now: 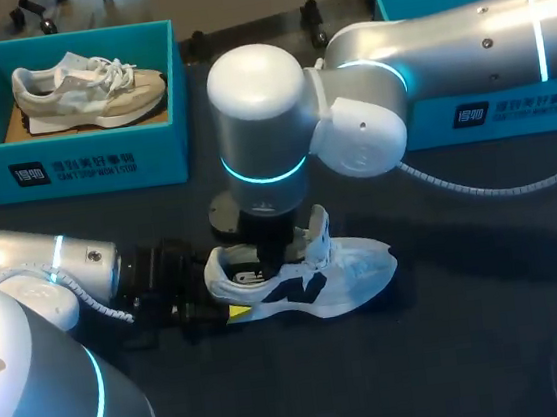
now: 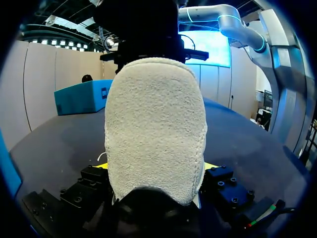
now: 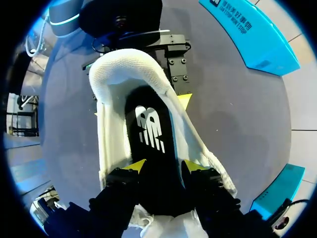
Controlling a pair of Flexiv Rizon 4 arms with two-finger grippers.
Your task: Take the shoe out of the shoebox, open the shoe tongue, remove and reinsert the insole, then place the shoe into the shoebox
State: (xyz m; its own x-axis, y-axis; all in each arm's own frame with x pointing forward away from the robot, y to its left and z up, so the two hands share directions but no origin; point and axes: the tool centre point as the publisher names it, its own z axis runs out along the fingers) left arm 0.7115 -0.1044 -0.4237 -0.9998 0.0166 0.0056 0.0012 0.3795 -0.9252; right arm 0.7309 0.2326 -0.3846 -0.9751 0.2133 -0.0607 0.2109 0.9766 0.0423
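Observation:
A white shoe (image 1: 356,270) lies on its side-facing sole in the middle of the dark table, toe to the right, tongue (image 1: 317,230) lifted. My left gripper (image 1: 225,310) is shut on its fuzzy heel (image 2: 156,134), a yellow tip on each side. From the right, my right arm bends down over the shoe's opening. Its gripper (image 3: 163,166) stands open inside the shoe. The black insole (image 3: 151,129) with a white logo lies flat in the shoe between and under those tips. The blue shoebox (image 1: 72,166) sits at the back left.
Another pale sneaker (image 1: 83,85) lies in the back-left shoebox. A second blue box (image 1: 509,107) stands at the back right, partly behind my right arm. Bare table stretches in front of and to the right of the shoe.

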